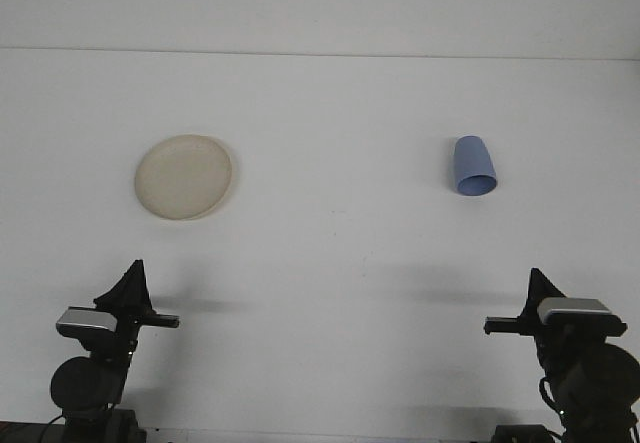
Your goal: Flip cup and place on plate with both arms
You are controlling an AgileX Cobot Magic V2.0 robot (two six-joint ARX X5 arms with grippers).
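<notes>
Right arm lines up for the blue cup (474,167), lying on its side far right on the counter (330,253).

The cup's open mouth faces the camera, well apart from the cream plate (184,176) over on the left. Both arms sit low at the near edge; the left claw (127,288) and right claw (541,288) show only as dark wedges, so I cannot tell whether either is spread or pressed together. Best play, to my eye: the right claw comes in across the cup's body, grips mid-wall without crushing it, then rolls it upright before any handover toward the plate.
</notes>
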